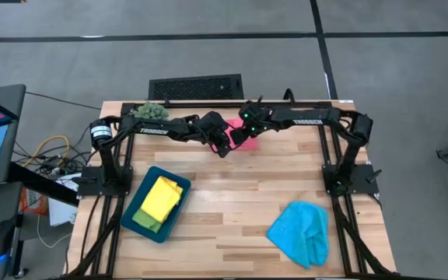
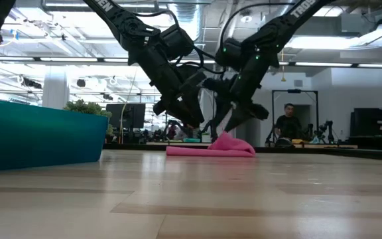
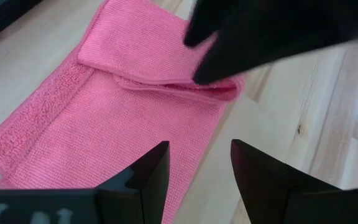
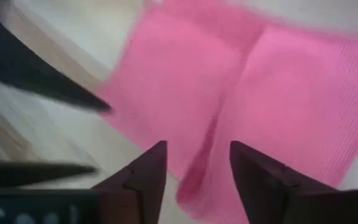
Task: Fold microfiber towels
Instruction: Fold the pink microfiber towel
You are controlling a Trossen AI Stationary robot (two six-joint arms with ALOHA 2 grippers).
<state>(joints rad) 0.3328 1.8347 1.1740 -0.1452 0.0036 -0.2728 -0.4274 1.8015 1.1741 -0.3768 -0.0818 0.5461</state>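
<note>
A wooden table (image 1: 239, 194) seen from above, with two dark robot arms reaching in from either side and meeting over its far middle. A pink towel (image 1: 243, 134) lies there, partly folded, one layer turned over the rest. From table height it shows as a low flat strip with a raised bump at one end.

The left claw (image 1: 222, 146) hovers just above the pink towel's near edge. Its two fingers stand apart with a clear gap between them, and nothing is held. The right claw (image 1: 249, 127) sits right over the same towel, tilted down toward it. Its fingers are also spread, with pink cloth visible through the gap, gripping nothing.

Nearer the front on the left is a dark teal tray (image 1: 141, 222) holding a folded yellow towel (image 1: 162, 198) on top of a green towel (image 1: 149, 222). A light blue towel (image 1: 300, 231) lies crumpled at the front right, well apart from the arms. A small spiky green plant ball (image 1: 151, 112) rests at the far left edge.
</note>
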